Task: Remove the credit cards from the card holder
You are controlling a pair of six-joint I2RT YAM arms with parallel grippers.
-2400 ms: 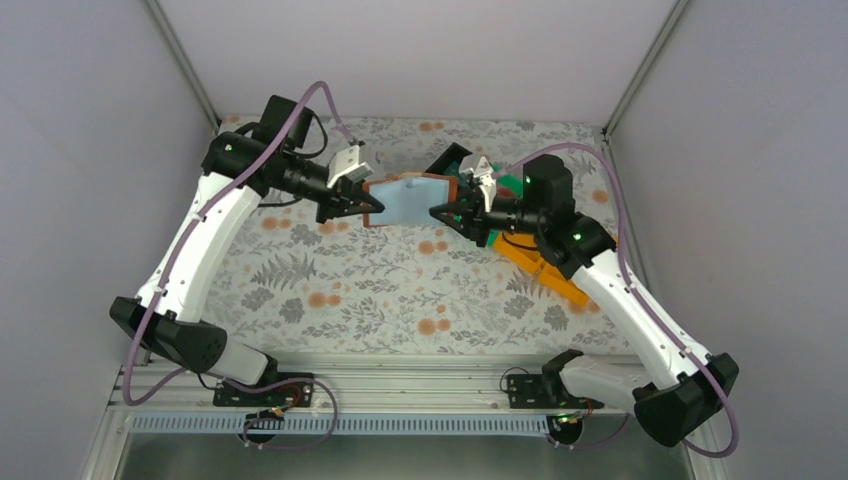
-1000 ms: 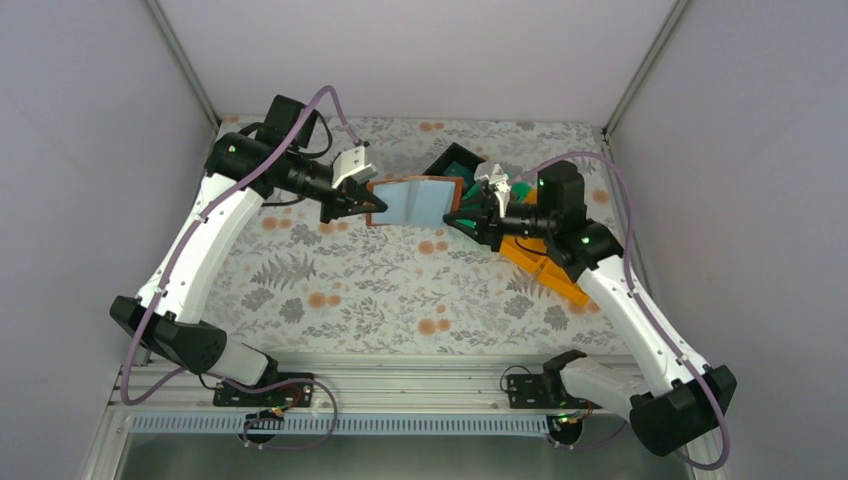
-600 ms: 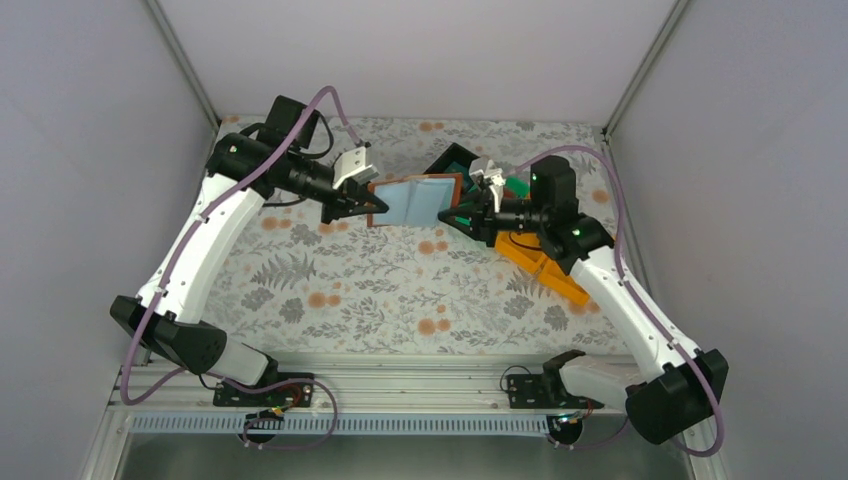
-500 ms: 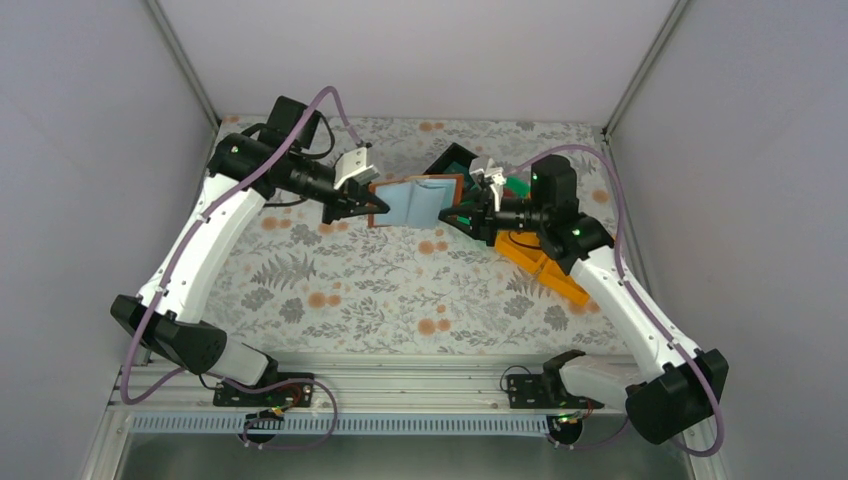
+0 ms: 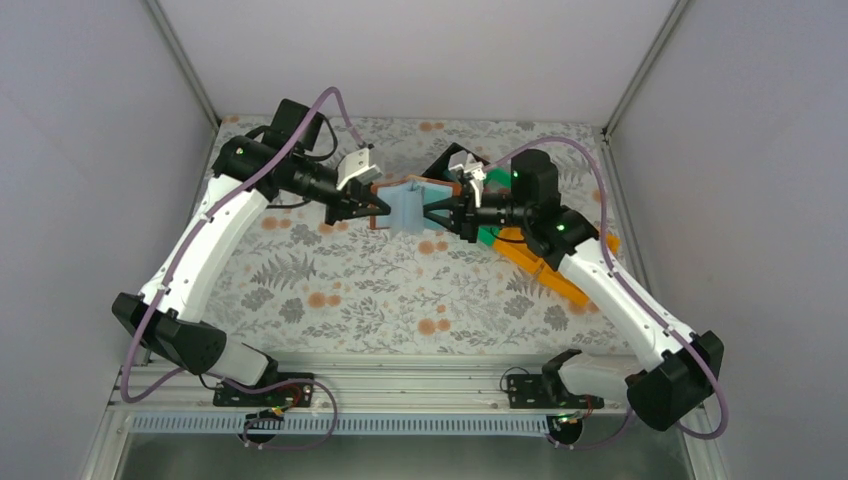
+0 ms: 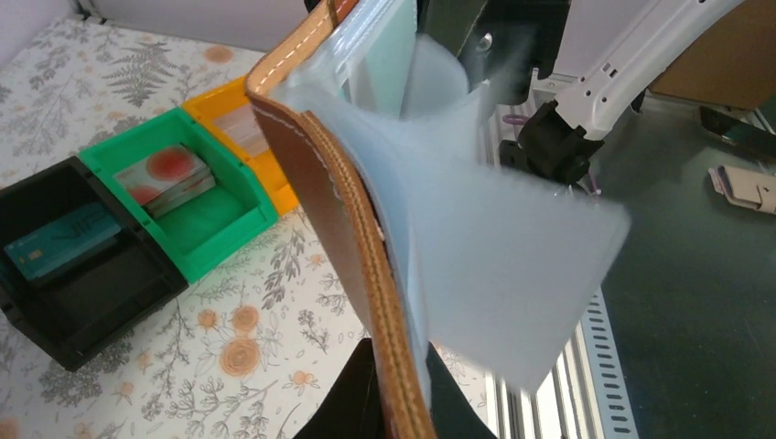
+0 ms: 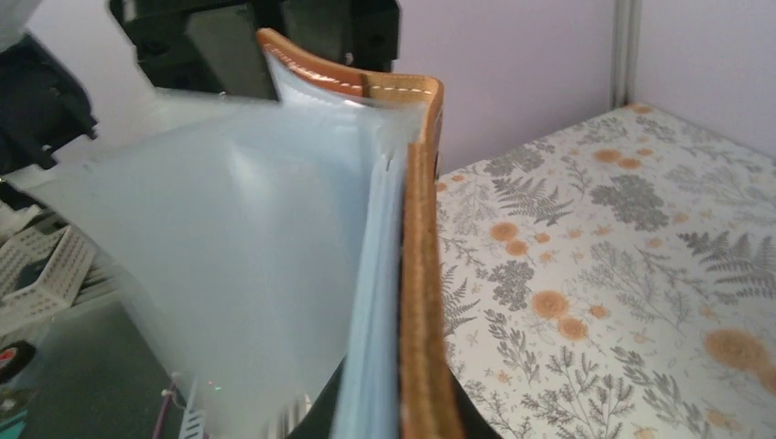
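Note:
The card holder [image 5: 405, 207], brown outside and pale blue-grey inside, hangs above the table's far middle, spread open between both arms. My left gripper [image 5: 372, 208] is shut on its left edge; the left wrist view shows the black jaws pinching the stitched leather rim [image 6: 339, 210]. My right gripper [image 5: 432, 210] is shut on the other half, its jaws either side of the brown edge [image 7: 416, 229]. A pale teal card edge [image 6: 382, 64] shows inside the holder. The clear inner sleeves [image 7: 256, 256] bulge outward.
Three bins sit right of the holder: black [image 6: 82, 306] with a teal card [image 6: 59, 242], green [image 6: 220, 224] with a red-spotted card [image 6: 169, 174], and orange [image 6: 274, 187]. In the top view the right arm covers most of the green [image 5: 490, 235] and orange [image 5: 545, 270] bins.
The right gripper has moved left and closed on the holder's right half. The holder stayed spread open. The left arm barely moved.

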